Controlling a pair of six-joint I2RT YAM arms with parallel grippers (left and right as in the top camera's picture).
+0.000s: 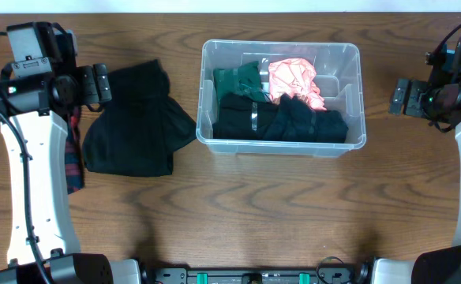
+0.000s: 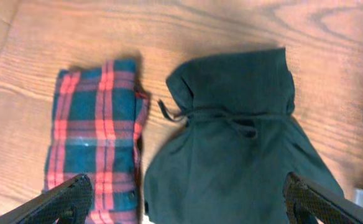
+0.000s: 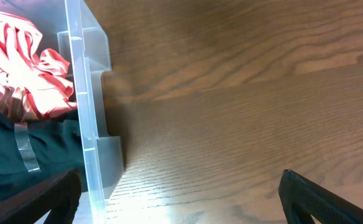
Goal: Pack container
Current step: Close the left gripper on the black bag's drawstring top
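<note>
The clear plastic container (image 1: 207, 95) stands at the table's middle and holds a green garment (image 1: 238, 79), a pink striped garment (image 1: 294, 77) and black clothes (image 1: 294, 122). Its wall also shows in the right wrist view (image 3: 85, 112). A dark drawstring garment (image 1: 136, 118) lies left of it, also in the left wrist view (image 2: 243, 143). A red-and-green plaid cloth (image 2: 97, 130) lies beside it. My left gripper (image 2: 184, 202) is open above these two. My right gripper (image 3: 181, 199) is open over bare wood right of the container.
The plaid cloth (image 1: 75, 158) lies partly under the left arm. The wooden table (image 1: 238, 213) spreads in front of the container.
</note>
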